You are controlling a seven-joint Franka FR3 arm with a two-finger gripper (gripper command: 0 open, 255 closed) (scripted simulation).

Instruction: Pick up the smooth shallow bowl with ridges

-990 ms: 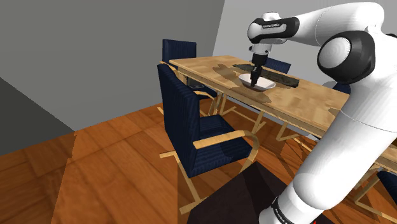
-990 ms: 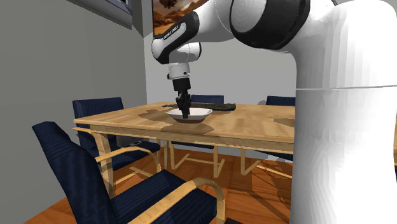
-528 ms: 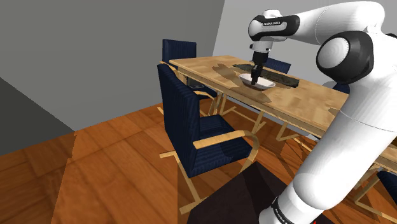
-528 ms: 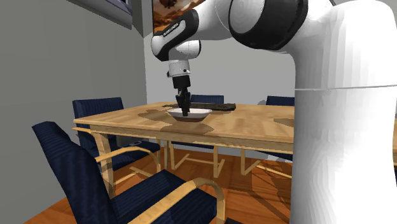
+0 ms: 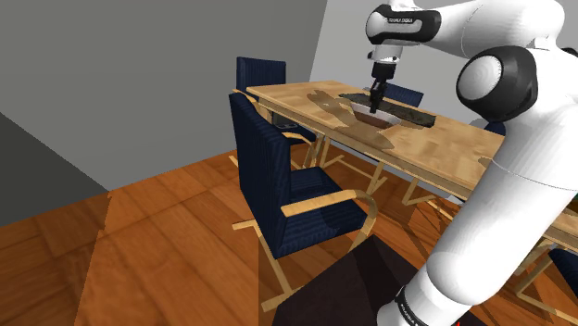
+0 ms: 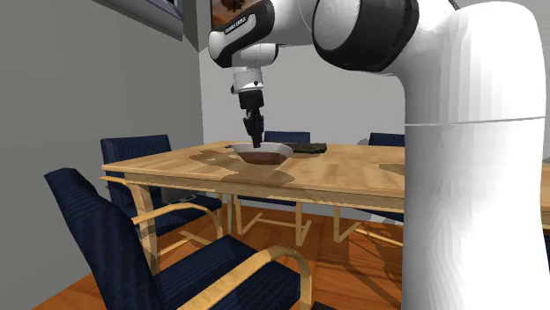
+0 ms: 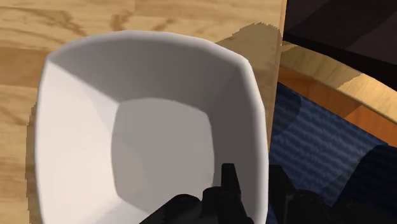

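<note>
A white shallow bowl (image 7: 146,127) with faceted sides hangs a little above the wooden table (image 5: 445,144), its shadow on the tabletop below. My gripper (image 7: 253,188) is shut on the bowl's rim, one black finger (image 7: 229,184) inside the bowl and the other outside. In the shoulder view the gripper (image 5: 374,104) points straight down onto the bowl (image 5: 367,116). The second exterior view has the bowl (image 6: 264,156) under the gripper (image 6: 256,139), clear of the table (image 6: 353,173), its underside looking dark.
A dark runner (image 5: 412,117) lies along the table behind the bowl. Blue chairs with wooden arms stand around the table, the nearest one (image 5: 278,176) at its front side. A wooden floor (image 5: 167,241) spreads below. The stand (image 5: 361,296) sits at lower right.
The gripper has risen, and the bowl has come up off the table with it. The fingers have tightened on the rim.
</note>
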